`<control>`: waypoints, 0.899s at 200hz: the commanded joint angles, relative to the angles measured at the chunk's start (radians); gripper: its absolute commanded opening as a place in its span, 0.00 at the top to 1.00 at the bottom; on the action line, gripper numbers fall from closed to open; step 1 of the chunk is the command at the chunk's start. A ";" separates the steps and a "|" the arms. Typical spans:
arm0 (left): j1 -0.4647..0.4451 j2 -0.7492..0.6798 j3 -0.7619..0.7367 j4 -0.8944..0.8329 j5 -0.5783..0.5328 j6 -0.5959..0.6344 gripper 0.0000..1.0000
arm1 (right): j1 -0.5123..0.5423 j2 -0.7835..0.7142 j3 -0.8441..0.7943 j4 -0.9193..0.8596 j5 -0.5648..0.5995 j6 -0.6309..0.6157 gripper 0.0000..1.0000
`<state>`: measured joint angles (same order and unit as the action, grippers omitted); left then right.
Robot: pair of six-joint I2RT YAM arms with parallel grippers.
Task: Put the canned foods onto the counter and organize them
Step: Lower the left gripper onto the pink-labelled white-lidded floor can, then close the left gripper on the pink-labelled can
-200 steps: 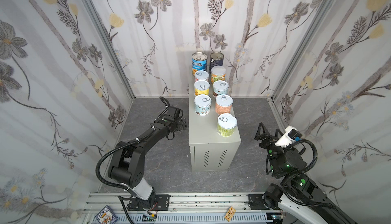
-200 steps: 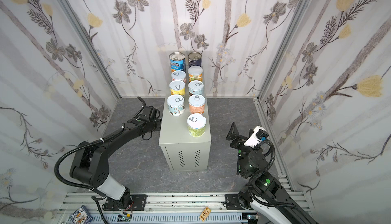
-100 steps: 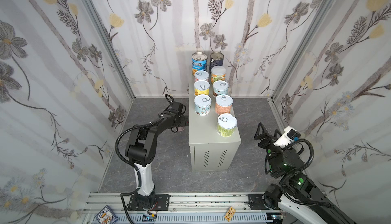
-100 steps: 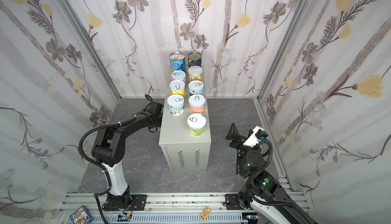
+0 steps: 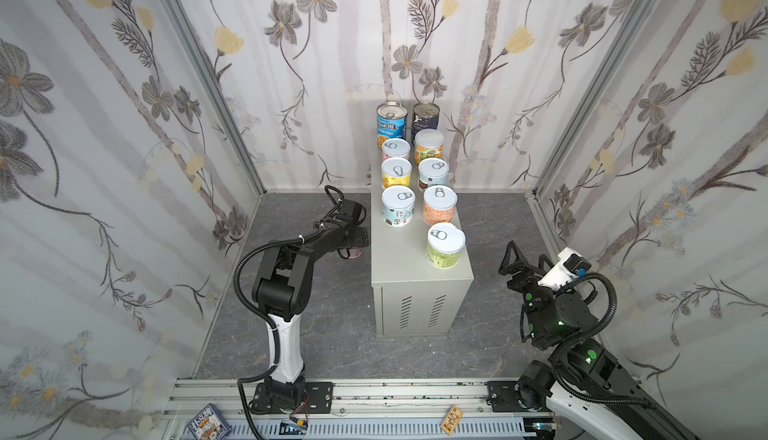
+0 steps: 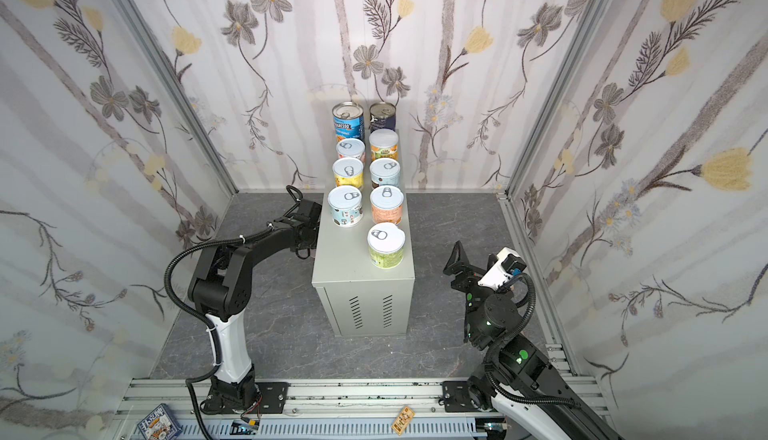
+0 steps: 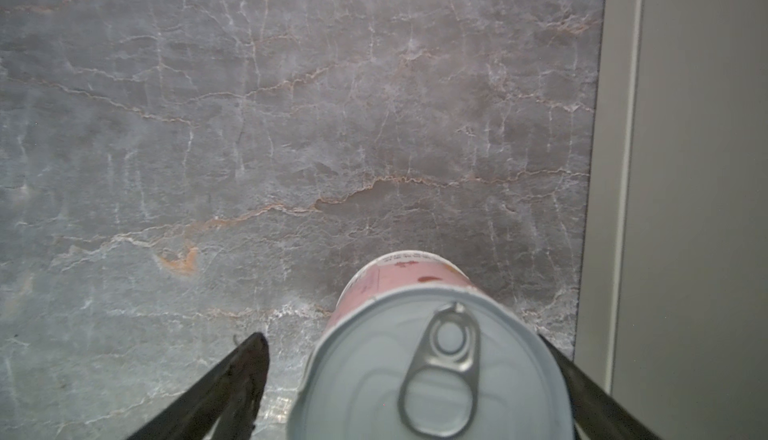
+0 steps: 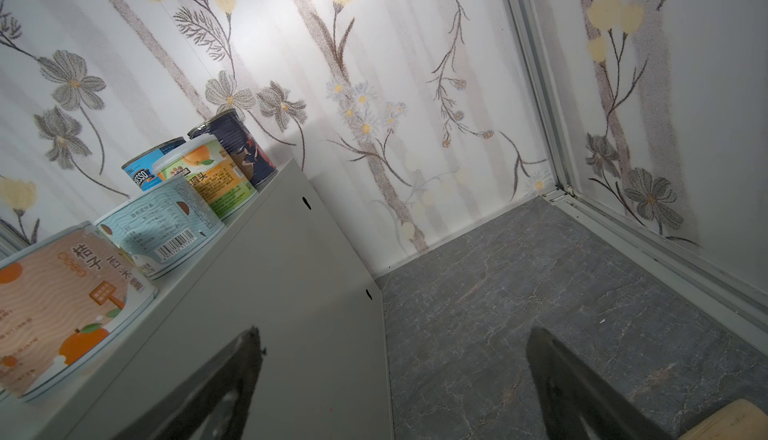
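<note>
Several canned foods stand in two rows on the counter [image 5: 409,259] [image 6: 349,263]: a blue Progresso can [image 5: 391,122] and a dark navy can [image 5: 425,116] at the back, and a green-labelled can [image 5: 444,245] nearest the front. A pink can [image 7: 428,367] [image 5: 352,253] stands upright on the floor by the counter's left side. My left gripper [image 7: 401,338] [image 5: 350,243] straddles it from above. One finger is close against the can and a gap shows at the other finger [image 7: 249,359]. My right gripper [image 8: 395,334] [image 5: 524,257] hangs open and empty to the right of the counter [image 8: 270,292].
The counter's side wall [image 7: 685,168] stands close beside the pink can. A wooden mallet head [image 8: 723,421] shows at the edge of the right wrist view. A card box [image 5: 208,425] and a small wooden tag [image 5: 453,417] lie on the front rail. Patterned walls enclose the floor.
My left arm has folded its elbow upright and swung the gripper down beside the counter over the pink can, with the jaws narrowing. The right arm has not moved.
</note>
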<state>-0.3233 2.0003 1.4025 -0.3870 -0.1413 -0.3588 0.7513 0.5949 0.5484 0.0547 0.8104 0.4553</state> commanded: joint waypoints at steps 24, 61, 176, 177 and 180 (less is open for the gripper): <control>0.006 0.013 0.006 -0.019 0.011 0.009 0.12 | -0.001 0.011 0.011 0.003 -0.023 0.017 0.00; 0.005 0.022 -0.005 -0.007 0.028 -0.006 0.11 | -0.003 0.013 0.011 -0.001 -0.026 0.017 0.00; 0.006 0.015 -0.022 0.029 -0.002 0.024 0.27 | -0.004 0.032 0.015 -0.008 -0.030 0.015 0.00; 0.005 0.014 -0.022 0.029 -0.003 0.025 0.27 | -0.004 0.032 0.015 -0.008 -0.030 0.014 0.00; 0.006 0.014 -0.022 0.027 -0.003 0.027 0.28 | -0.004 0.034 0.015 -0.008 -0.031 0.015 0.00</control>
<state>-0.3183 2.0312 1.3827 -0.3714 -0.1207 -0.3576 0.7486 0.6167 0.5529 0.0452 0.7834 0.4561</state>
